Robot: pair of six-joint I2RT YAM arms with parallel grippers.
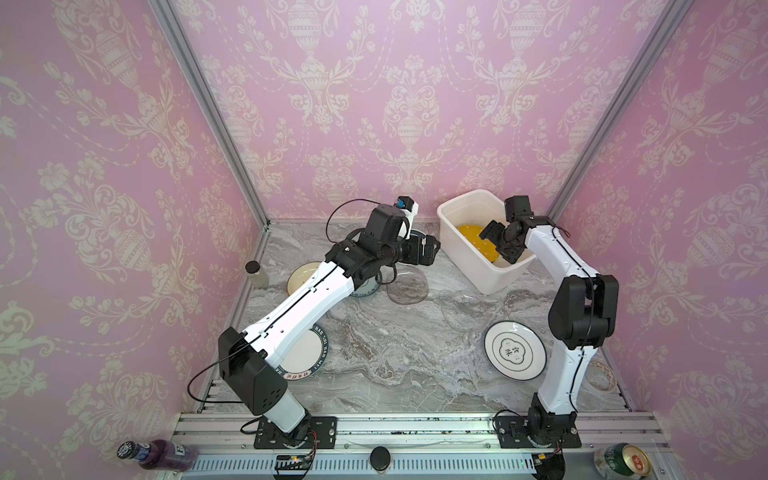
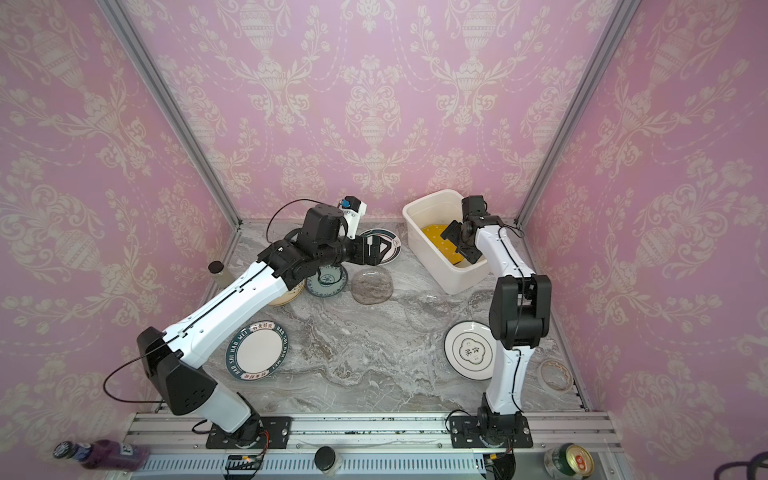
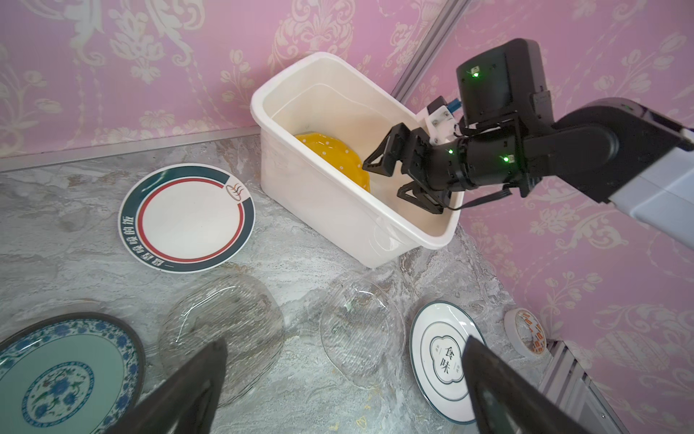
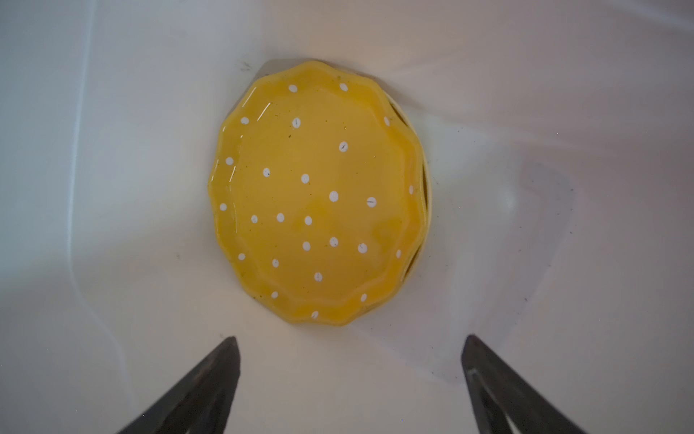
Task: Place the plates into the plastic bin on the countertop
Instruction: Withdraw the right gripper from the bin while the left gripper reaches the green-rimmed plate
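Dotted yellow plate [image 4: 319,195] right below the right gripper [image 4: 351,338], jaws spread wide and empty, set apart enough to clear the scalloped edge. Flat on the floor of the white plastic bin [image 3: 259,109], stacked on a paler plate [image 4: 429,188] with only a sliver of rim showing; nothing else visible inside. Left gripper [image 3: 345,344] likewise wide and empty, raised above the desk [image 1: 395,353] beside the bin, probably held clear of the other arm. Further out, flat on the desk: red-ringed lettered plate [image 3: 187,218], two clear glass plates [image 3: 221,330], teal floral plate [image 3: 64,375], white plate with characters [image 3: 439,357], large lettered plate [image 2: 257,351], cream plate [image 1: 301,278].
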